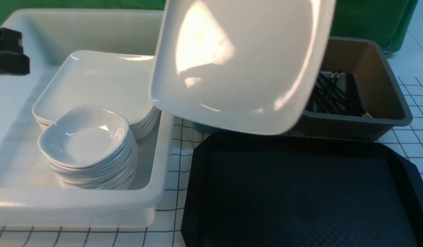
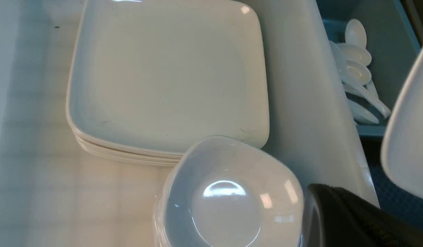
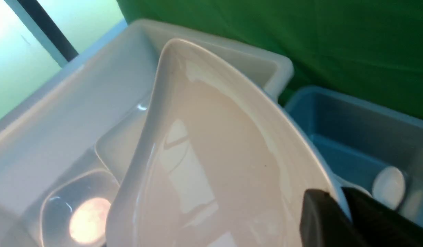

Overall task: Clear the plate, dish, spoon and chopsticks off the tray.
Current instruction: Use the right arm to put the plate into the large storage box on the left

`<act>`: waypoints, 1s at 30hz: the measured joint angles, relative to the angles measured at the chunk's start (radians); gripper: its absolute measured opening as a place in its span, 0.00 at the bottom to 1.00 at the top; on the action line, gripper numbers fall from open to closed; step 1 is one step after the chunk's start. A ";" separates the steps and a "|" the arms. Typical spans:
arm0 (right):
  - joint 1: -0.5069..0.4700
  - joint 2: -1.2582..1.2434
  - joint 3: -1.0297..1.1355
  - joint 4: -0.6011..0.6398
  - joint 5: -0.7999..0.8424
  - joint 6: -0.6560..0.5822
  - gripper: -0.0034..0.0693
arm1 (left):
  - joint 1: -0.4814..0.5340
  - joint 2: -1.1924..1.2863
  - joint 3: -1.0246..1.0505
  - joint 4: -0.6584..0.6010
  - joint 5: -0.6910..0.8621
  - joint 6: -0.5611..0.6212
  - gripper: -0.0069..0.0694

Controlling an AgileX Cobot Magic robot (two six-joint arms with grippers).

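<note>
The white tub (image 1: 77, 206) fills the robot's left side of the table. The black tray (image 1: 300, 192) lies just beside it on the right, and the part I can see has nothing on it. The plate (image 1: 238, 65) is clear of the tray. It hangs in the air, steeply tilted, over the tray's far edge and the far right corner of the white tub, with its glossy face toward me. Behind it sit a brown tub (image 1: 379, 72) and a blue tub (image 3: 352, 137).

Inside the white tub is a stack of plates (image 1: 101, 82), and a stack of dishes (image 1: 87, 137) stands against its near side. The right gripper (image 3: 338, 209) is pinched narrow on the plate's rim, near one corner. The left gripper (image 1: 7, 51) hovers over the far left of the white tub, and its jaws are shut. Black chopsticks (image 1: 331, 94) lie in the brown tub and white spoons (image 2: 360, 68) in the blue one.

The job in hand, I judge, is carrying the plate onto the stack of plates. To do it well, the arm should travel left and level the plate on the way. It should keep the low edge above the tub wall and the dishes, square the corners with the stack, and lower until the plate rests before letting go. A corner pinch on glazed ware can slip or swing, so slow and steady suits.
</note>
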State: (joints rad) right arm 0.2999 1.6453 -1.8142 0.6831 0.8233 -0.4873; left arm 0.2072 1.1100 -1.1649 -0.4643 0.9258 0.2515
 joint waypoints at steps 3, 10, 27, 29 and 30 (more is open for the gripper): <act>0.046 0.113 -0.100 0.041 -0.043 0.003 0.11 | 0.031 0.000 -0.004 -0.035 0.010 0.008 0.09; 0.140 0.373 -0.348 0.142 -0.197 0.010 0.11 | 0.040 0.000 -0.006 -0.058 0.025 0.011 0.09; 0.310 0.640 -0.430 0.159 -0.558 -0.094 0.11 | 0.040 0.000 -0.006 -0.038 0.034 0.045 0.09; 0.312 0.650 -0.431 0.159 -0.561 -0.095 0.11 | 0.040 0.000 -0.006 -0.038 0.037 0.052 0.09; 0.312 0.654 -0.431 0.160 -0.561 -0.095 0.11 | 0.040 0.000 -0.006 -0.038 0.038 0.054 0.09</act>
State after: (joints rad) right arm 0.6120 2.2996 -2.2454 0.8433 0.2627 -0.5821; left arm 0.2472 1.1100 -1.1707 -0.5022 0.9639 0.3052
